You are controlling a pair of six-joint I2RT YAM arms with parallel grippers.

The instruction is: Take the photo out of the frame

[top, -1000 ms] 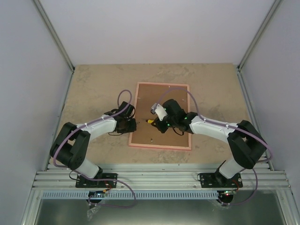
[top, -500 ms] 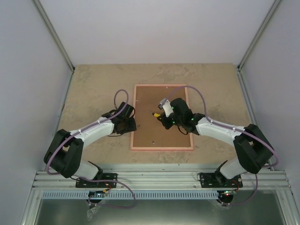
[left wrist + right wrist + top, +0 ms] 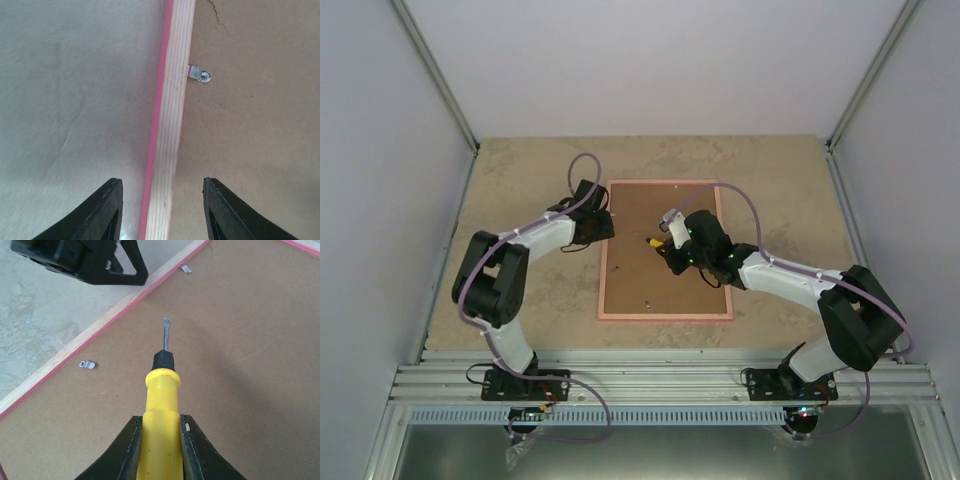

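The pink frame point(image 3: 665, 315) lies face down on the table, its brown fibreboard back point(image 3: 650, 270) up. My left gripper point(image 3: 603, 222) is open and straddles the frame's left rail point(image 3: 170, 125) near a metal retaining clip point(image 3: 201, 75). My right gripper point(image 3: 665, 245) is shut on a yellow-handled screwdriver point(image 3: 161, 410). Its blade tip point(image 3: 165, 325) hovers over the fibreboard back point(image 3: 240, 365), pointing toward the left rail. Two clips, one at left point(image 3: 87, 364) and one farther up point(image 3: 185, 269), show along that rail. The photo is hidden under the backing.
The beige stone-pattern tabletop point(image 3: 520, 180) surrounds the frame. White enclosure walls stand left point(image 3: 380, 180), right and behind. An aluminium rail point(image 3: 660, 380) runs along the near edge. My left gripper's body point(image 3: 85, 260) is close beyond the screwdriver tip.
My left gripper moved up along the frame's left rail toward the far corner. My right gripper with the screwdriver moved a little up and right, then held still. The frame straightened slightly.
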